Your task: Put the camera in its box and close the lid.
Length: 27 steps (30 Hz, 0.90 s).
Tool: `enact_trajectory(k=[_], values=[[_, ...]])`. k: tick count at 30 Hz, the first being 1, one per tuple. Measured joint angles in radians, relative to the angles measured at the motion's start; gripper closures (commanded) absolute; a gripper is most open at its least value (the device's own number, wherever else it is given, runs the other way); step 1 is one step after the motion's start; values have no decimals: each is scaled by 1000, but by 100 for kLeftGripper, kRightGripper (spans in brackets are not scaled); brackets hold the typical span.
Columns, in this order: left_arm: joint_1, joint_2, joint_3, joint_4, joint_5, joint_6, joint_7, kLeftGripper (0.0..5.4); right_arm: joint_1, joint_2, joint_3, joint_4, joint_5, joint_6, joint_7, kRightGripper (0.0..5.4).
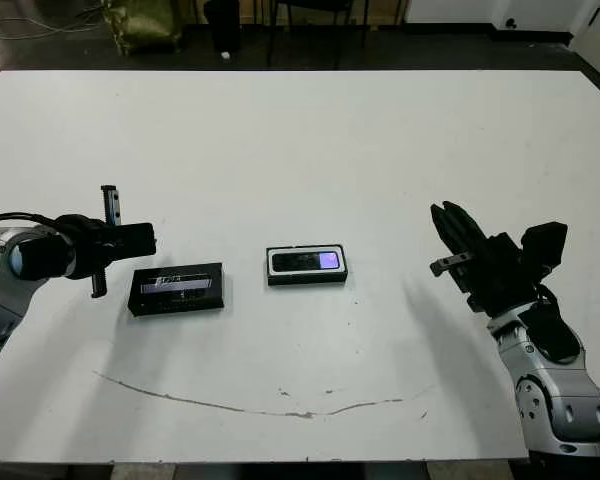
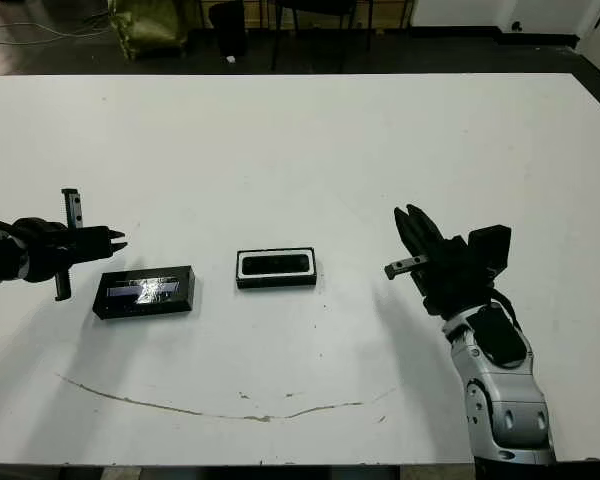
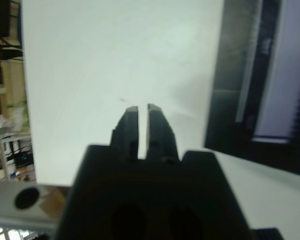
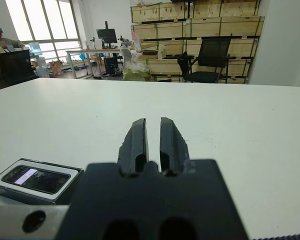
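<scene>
Your left gripper (image 1: 108, 240) hovers just left of the lid (image 1: 177, 288), jaws nearly together, holding nothing. Your right gripper (image 1: 458, 243) hangs well right of the box (image 1: 307, 266) (camera (image 1: 306, 262) lying inside), jaws likewise close together, empty.

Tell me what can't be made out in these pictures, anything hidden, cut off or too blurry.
- Print on the lid: too small in the eye views; in the left wrist view the lid is blurred and cut by the edge.
- Whether the camera sits fully down in the box: the eye views are too small, and the right wrist view cuts off one end.
- Left arm's upper part: cut off by the eye views' left edge.
</scene>
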Motion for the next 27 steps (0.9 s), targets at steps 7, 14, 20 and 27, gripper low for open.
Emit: enact_trajectory(k=[7,14,20,27], values=[[0,13,-5,-12,0,-19,-33,538,0,0,0,10,1,0,1,540],[6,19,-11,-47,9,-9,-68,538,0,0,0,11,1,-2,3,540],[29,25,-1,-66,-20,6,-125,538,1,0,0,3,1,-2,1,540],[89,54,26,-103,-94,-39,-152,538,4,0,0,-3,1,-1,-1,540]])
